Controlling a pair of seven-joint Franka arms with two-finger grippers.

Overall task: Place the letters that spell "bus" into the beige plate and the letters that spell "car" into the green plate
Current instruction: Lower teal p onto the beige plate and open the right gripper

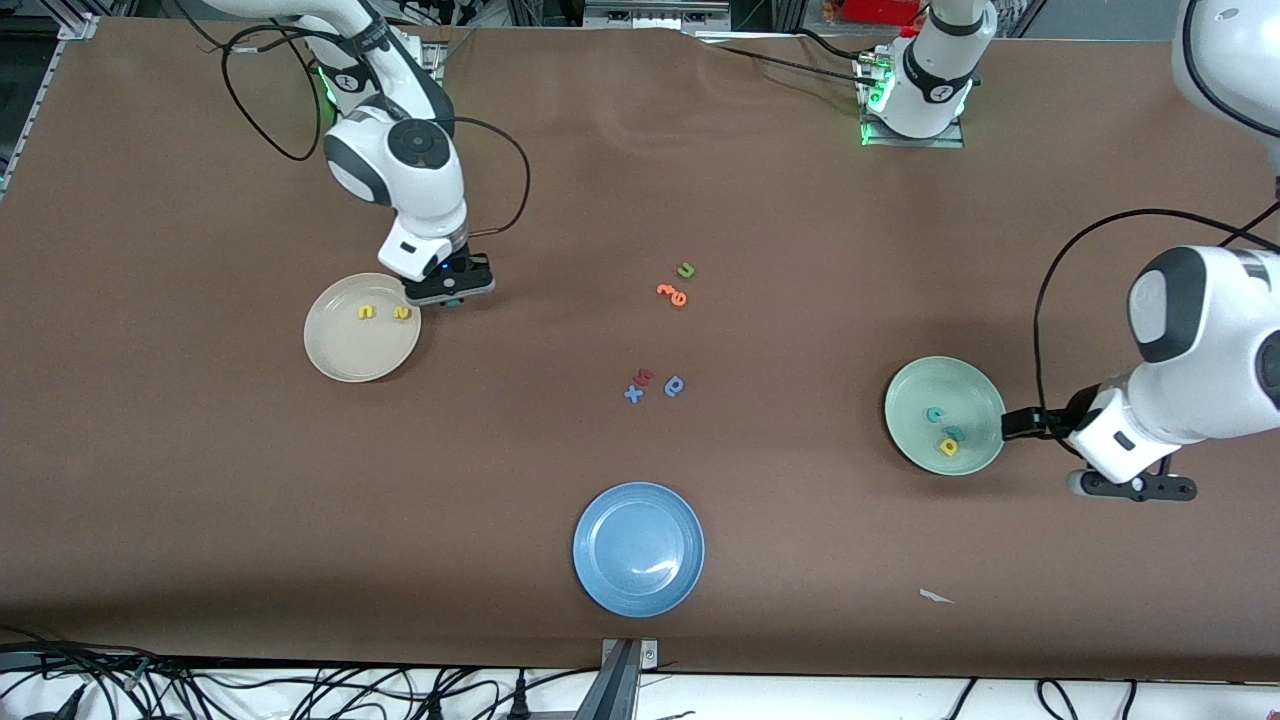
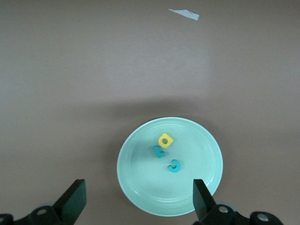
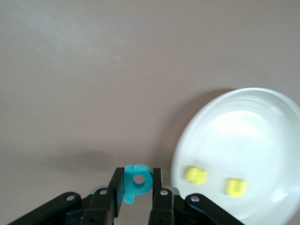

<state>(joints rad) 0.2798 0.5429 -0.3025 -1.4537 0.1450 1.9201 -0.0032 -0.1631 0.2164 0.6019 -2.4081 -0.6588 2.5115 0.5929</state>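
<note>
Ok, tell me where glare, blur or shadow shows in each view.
Front view: a white glare streak on the blue plate. Right wrist view: the beige plate is washed out and its two yellow letters blurred. Left wrist view: a soft shadow on the table beside the green plate.

A wide, matte brown surface (image 1: pixel 200 480) fills nearly the whole front view under even overhead light. Black cables (image 1: pixel 250 690) tangle on a white floor strip along its near edge. A grey metal bracket (image 1: pixel 625 670) clamps that edge at its middle. Aluminium framing (image 1: pixel 75 28) marks one top corner.
</note>
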